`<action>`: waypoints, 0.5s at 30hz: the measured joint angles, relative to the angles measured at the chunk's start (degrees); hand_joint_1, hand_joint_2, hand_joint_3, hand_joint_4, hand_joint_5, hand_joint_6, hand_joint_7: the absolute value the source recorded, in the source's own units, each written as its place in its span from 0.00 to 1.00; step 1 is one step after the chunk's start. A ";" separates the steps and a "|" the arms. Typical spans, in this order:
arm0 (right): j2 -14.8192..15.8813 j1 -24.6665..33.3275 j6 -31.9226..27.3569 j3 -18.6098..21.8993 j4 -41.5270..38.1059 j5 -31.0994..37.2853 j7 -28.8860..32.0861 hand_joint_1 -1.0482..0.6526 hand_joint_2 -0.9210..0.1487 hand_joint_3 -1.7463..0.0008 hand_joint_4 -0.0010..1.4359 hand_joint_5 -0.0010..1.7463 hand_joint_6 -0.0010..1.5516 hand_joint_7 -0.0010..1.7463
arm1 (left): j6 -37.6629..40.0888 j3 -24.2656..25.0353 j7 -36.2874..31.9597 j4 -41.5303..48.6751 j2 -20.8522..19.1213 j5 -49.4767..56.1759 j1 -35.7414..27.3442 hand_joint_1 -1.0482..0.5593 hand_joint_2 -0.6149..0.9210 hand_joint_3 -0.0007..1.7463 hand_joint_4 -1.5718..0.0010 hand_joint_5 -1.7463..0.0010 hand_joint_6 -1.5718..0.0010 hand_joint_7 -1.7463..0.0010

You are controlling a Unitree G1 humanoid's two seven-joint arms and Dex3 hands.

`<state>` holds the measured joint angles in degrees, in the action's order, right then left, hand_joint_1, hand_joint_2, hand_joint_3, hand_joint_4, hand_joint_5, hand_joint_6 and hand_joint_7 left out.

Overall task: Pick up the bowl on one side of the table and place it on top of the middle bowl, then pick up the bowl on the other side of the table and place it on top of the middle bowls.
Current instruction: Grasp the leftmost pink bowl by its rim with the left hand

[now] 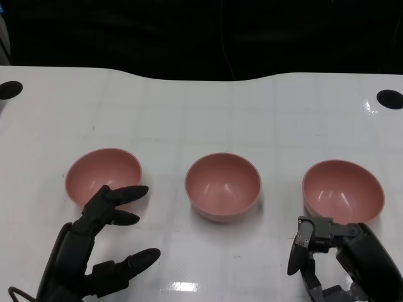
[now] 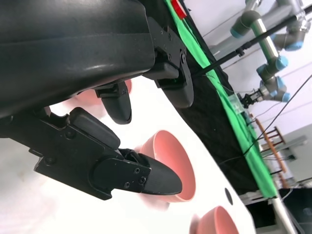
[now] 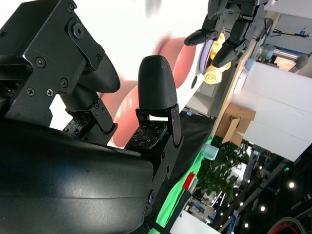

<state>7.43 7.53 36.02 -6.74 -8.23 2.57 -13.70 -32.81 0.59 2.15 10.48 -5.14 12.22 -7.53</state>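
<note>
Head view shows three pink bowls standing upright in a row across the white tabletop (image 1: 201, 119), well apart from one another, none stacked yet, so both lifts are, I judge, yet to be done. The left bowl (image 1: 101, 171) sits just beyond my left hand (image 1: 94, 251), the middle bowl (image 1: 223, 185) lies between the two, and the right bowl (image 1: 343, 190) stands just past my right hand (image 1: 334, 258).

My left hand is spread wide and holds nothing; its upper fingers (image 1: 123, 196) reach over the near rim of the left bowl while the thumb hangs low toward the tabletop. I read that gap as a mouth shaped to take the bowl's wall, with fingers on the rim and the thumb below the outside. Whether the fingertips already touch the rim, I cannot tell.

My right hand is empty too, fingers loosely bent and parted, resting short of the right bowl without touching it. It seems parked there so the second bowl is within easy reach once the first one is stacked.
</note>
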 measured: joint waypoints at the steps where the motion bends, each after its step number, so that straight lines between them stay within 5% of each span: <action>1: -0.01 0.00 -0.06 0.00 0.00 0.05 0.00 0.66 0.73 0.00 0.68 1.00 0.57 0.82 | 1.10 -0.06 -0.55 -1.12 -0.37 1.87 -0.21 0.19 1.00 0.17 0.95 0.29 0.93 0.58; 11: -0.02 -0.14 -1.04 0.00 0.05 0.60 0.31 0.66 0.75 0.00 0.68 1.00 0.57 0.82 | 14.16 -0.21 -6.32 -14.26 -4.85 22.08 0.50 0.23 1.00 0.17 1.00 0.27 1.00 0.54; 15: -0.03 -0.15 -1.09 0.00 0.07 0.67 0.35 0.67 0.75 0.00 0.68 1.00 0.58 0.82 | 20.16 -1.31 -6.90 -19.13 -6.72 30.01 2.22 0.32 1.00 0.08 0.94 0.34 0.90 0.62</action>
<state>7.39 7.38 34.93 -6.74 -8.16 3.24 -13.36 -12.64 -0.71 -4.75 -8.66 -11.85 42.23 -5.31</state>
